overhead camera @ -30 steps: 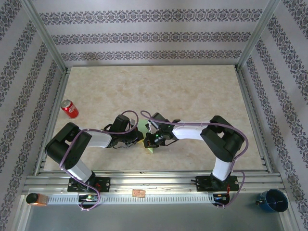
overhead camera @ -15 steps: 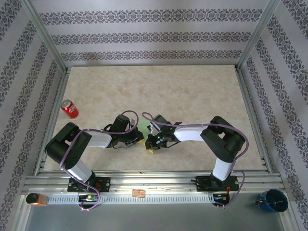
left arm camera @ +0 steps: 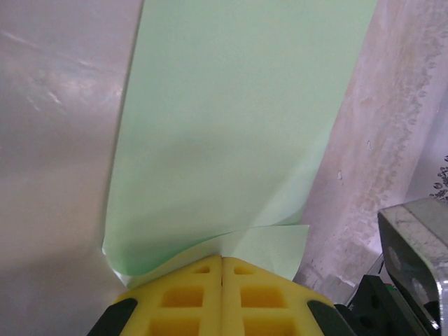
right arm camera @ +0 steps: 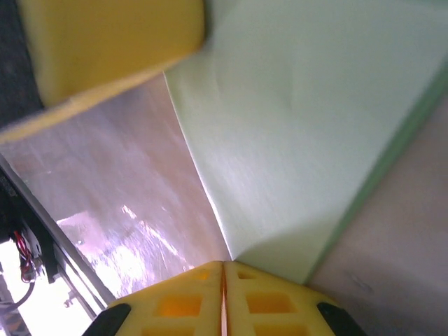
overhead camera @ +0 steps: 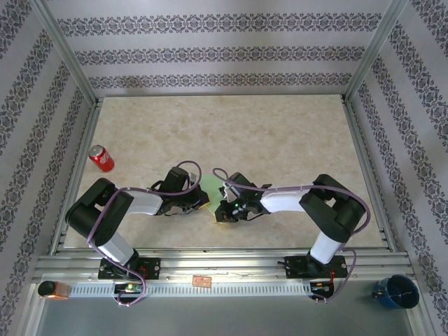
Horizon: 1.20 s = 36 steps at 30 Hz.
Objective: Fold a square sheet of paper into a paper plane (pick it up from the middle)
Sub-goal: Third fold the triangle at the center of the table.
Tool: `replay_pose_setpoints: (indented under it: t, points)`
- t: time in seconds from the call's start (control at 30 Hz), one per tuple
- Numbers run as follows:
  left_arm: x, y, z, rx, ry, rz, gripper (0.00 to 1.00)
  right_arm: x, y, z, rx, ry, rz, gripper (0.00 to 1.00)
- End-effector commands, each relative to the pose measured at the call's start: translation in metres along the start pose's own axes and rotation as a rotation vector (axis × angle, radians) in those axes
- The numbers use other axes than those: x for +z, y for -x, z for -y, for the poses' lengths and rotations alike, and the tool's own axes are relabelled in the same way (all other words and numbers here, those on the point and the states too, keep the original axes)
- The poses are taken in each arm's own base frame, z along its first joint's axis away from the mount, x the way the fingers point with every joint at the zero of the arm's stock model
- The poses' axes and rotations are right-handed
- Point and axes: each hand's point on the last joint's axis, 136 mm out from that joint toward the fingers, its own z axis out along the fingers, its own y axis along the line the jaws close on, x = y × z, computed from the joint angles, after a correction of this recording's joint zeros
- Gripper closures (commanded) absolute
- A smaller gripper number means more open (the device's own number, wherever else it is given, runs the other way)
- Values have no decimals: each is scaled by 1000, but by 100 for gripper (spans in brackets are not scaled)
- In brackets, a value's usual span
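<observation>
Top view: I see left hand (overhead camera: 199, 201) and right hand (overhead camera: 225, 210) meeting at near-centre of desk (overhead camera: 280, 140), light green sheet of paper (overhead camera: 208, 189) between them. Red can (overhead camera: 101, 158) at far left.
Left wrist: left hand clenched on sheet's curled edge.
Right wrist: right hand just opening on sheet's folded corner.

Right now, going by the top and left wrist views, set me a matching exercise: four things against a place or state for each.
Things:
1 green paper
2 blue cup
3 left gripper
4 red can

Places or states:
A at the left edge of the table
B off the table, near right
C light green, pinched at its edge
D shut on the paper

Pairs: 1-C, 2-B, 3-D, 4-A
</observation>
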Motion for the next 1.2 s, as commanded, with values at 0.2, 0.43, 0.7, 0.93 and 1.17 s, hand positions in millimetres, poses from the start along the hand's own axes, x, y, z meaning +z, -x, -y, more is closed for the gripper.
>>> replay_pose_setpoints:
  t: [0.2, 0.43, 0.7, 0.93, 1.17]
  points:
    - [5, -8, -32, -24, 97, -2, 100, -13, -35, 10, 19, -16, -51, 87]
    - [3, -6, -27, -22, 83, 10, 100, -46, -5, -35, -29, 91, 74, 87]
    - [0, -6, -23, -23, 69, 17, 100, -23, 25, -28, 65, 51, 64, 88]
    - [-3, -7, -25, -40, 61, 38, 100, -1, 35, -25, 87, 45, 18, 88]
    - [-6, -6, -20, -41, 54, 54, 100, 5, 24, -6, 110, 2, -11, 88]
